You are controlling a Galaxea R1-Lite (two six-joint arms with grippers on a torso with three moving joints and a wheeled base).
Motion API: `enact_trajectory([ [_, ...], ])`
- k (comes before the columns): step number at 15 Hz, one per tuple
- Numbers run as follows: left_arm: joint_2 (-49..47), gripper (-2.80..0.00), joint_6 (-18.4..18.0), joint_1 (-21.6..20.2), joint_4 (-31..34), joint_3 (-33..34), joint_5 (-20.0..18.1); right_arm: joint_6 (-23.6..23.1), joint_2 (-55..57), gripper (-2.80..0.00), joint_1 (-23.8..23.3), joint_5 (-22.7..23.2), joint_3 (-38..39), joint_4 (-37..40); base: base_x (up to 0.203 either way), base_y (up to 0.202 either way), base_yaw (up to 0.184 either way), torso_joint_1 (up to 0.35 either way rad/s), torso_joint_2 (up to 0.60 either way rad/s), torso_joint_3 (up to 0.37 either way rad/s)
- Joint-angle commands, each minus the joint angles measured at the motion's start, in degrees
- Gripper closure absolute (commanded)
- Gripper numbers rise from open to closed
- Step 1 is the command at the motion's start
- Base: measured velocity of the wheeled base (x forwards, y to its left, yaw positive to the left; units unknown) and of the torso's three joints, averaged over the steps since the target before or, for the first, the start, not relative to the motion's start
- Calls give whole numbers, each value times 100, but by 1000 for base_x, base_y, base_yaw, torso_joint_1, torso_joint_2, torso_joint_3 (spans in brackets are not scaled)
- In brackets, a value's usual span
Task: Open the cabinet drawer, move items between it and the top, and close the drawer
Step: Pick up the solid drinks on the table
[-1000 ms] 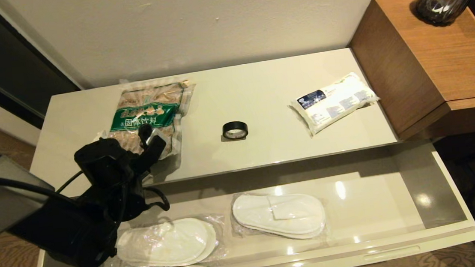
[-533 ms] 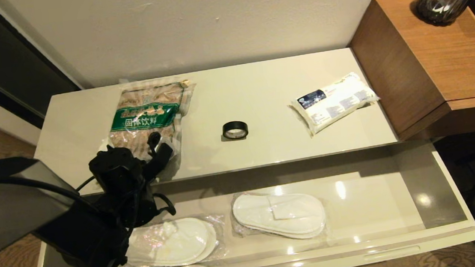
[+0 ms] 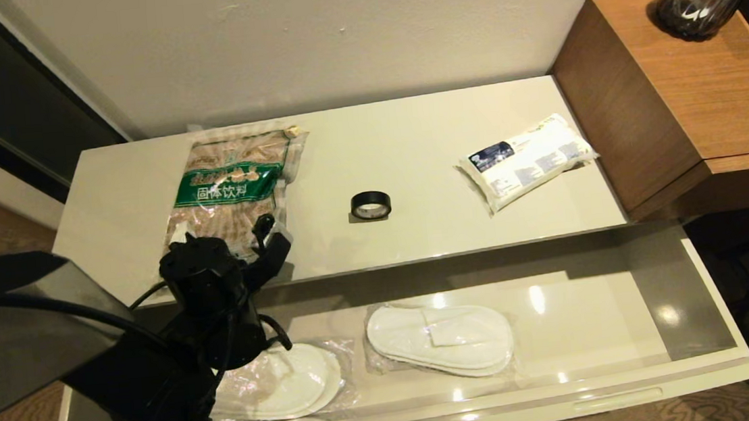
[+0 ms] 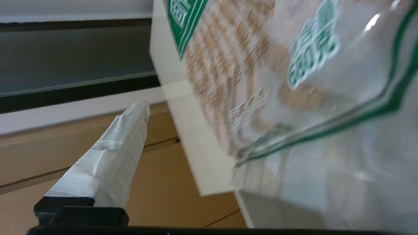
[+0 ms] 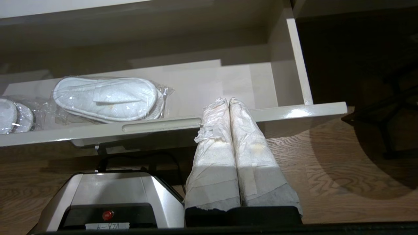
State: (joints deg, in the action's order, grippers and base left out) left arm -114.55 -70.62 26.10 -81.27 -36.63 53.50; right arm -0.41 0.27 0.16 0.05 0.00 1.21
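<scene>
Hotel-style room, wrapped disposable slippers (image 3: 440, 338) in cabinet drawer (image 3: 627, 310), wooden side table (image 3: 690, 95), wood floor

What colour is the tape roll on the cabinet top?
Black; the tape roll shows best in the head view.

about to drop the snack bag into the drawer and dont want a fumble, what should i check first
1. Drawer pulled open: ok.
2. Free space inside: ok. The slippers fill the left and middle; the right part is bare.
3. Left hand at the snack bag: ok, it is at the bag's near edge, by the cabinet top's front edge.
4. Firm hold on the bag: not yet, the left hand is open.
5. Right hand out of the way: ok, shut and empty, low in front of the drawer's front panel.
6. Tape roll and tissue pack clear of the bag: ok, both lie apart to its right.
</scene>
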Motion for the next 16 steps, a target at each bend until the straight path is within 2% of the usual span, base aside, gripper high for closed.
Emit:
enact_trajectory([
  [1, 292, -280, -379, 106, -44, 57, 444, -2, 0, 0, 2, 4, 9, 2, 0, 0, 0, 0, 0, 0],
  [2, 440, -280, -713, 152, -22, 100, 717, -2, 0, 0, 2, 4, 9, 2, 0, 0, 0, 0, 0, 0],
  [3, 524, -280, -930, 165, 30, 118, 814, -2, 0, 0, 2, 4, 9, 2, 0, 0, 0, 0, 0, 0],
  [11, 438, -280, -925, 170, -11, 259, 820, -2, 0, 0, 2, 4, 9, 2, 0, 0, 0, 0, 0, 0],
  [12, 369, -280, -798, 179, -11, 229, 820, -2, 0, 0, 2, 4, 9, 2, 0, 0, 0, 0, 0, 0],
  [15, 234, -280, 130, 473, -5, 269, 831, -2, 0, 0, 2, 4, 9, 2, 0, 0, 0, 0, 0, 0],
  [16, 188, -280, 341, 543, -9, 307, 836, -2, 0, 0, 2, 4, 9, 2, 0, 0, 0, 0, 0, 0],
])
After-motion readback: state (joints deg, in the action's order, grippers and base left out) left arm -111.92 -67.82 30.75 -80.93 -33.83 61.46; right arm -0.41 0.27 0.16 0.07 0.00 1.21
